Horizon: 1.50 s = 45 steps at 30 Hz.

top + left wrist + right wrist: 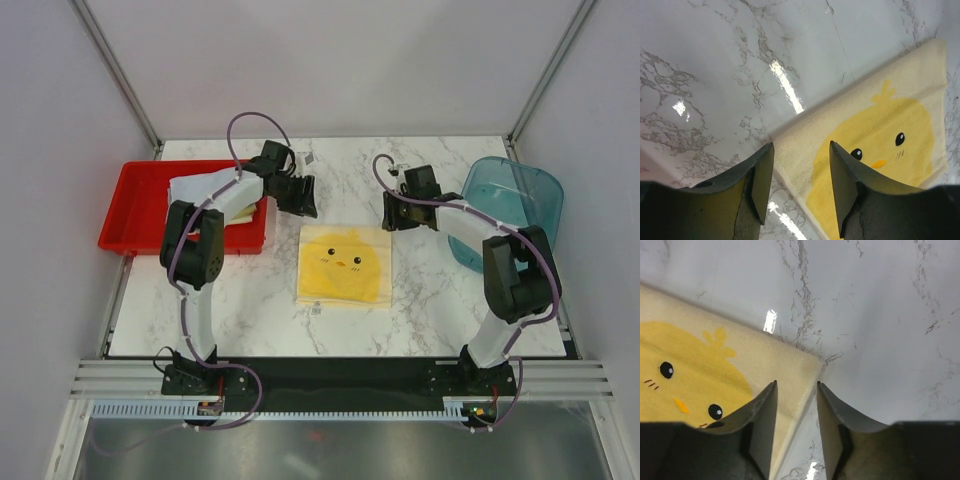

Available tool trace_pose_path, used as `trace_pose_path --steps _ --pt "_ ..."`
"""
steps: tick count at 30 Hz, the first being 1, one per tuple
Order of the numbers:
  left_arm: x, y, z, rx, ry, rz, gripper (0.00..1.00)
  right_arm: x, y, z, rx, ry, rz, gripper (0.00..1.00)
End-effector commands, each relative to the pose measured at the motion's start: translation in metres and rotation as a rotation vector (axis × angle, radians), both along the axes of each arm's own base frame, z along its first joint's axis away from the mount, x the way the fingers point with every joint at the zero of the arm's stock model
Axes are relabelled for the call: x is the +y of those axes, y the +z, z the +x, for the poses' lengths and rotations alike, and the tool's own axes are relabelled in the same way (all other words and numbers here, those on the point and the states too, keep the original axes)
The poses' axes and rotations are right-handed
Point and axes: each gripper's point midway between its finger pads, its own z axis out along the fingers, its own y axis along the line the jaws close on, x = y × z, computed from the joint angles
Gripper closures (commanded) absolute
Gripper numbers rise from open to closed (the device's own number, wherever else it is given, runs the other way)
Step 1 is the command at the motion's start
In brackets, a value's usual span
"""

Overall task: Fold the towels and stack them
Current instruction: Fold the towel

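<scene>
A pale yellow chick towel point(345, 265) lies flat as a rough square on the middle of the marble table point(440, 310). Its printed side faces up, showing a deeper yellow chick with two black eyes and an orange beak. Its near edge looks layered and a small tag shows at the near left corner, but how many layers lie there is hard to make out. Both wrist views cut the towel off: the left one shows its far left corner and most of the chick, the right one its far right corner and part of the face. The left gripper point(300, 195) hangs just beyond the far left corner, jaws apart with nothing between them. In its wrist view the dark fingers point(760, 185) frame the towel's edge and bare marble, and the tips are held clear of the cloth. The right gripper point(400, 212) hangs just beyond the far right corner, jaws likewise apart and empty, its fingers point(762, 425) straddling that corner. To the left, in the red tray point(130, 215), more towels point(190, 188) lie stacked, a pale grey-white one on top with a yellowish edge below. The left arm crosses over them and hides much of the stack, so they cannot be counted. At the table's right edge stands a translucent teal basket point(525, 205), partly behind the right arm, its inside hard to read.
</scene>
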Motion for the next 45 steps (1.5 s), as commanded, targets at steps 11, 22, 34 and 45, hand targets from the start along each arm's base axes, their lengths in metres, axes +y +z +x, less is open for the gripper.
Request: trace_pose_path --steps 11,22,34,45 --pt "-0.004 0.011 -0.005 -0.035 -0.315 -0.074 0.49 0.009 0.013 0.026 0.081 0.229 0.229 0.51" --pt "0.007 -0.018 -0.014 0.080 -0.334 -0.093 0.45 0.002 -0.013 0.021 0.205 0.315 0.256 0.51" --pt "0.011 -0.037 -0.015 0.131 -0.340 -0.072 0.55 0.001 -0.033 0.016 0.256 0.330 0.252 0.54" --pt "0.010 -0.032 -0.005 0.129 -0.337 -0.152 0.71 -0.002 -0.032 0.022 0.249 0.331 0.286 0.66"
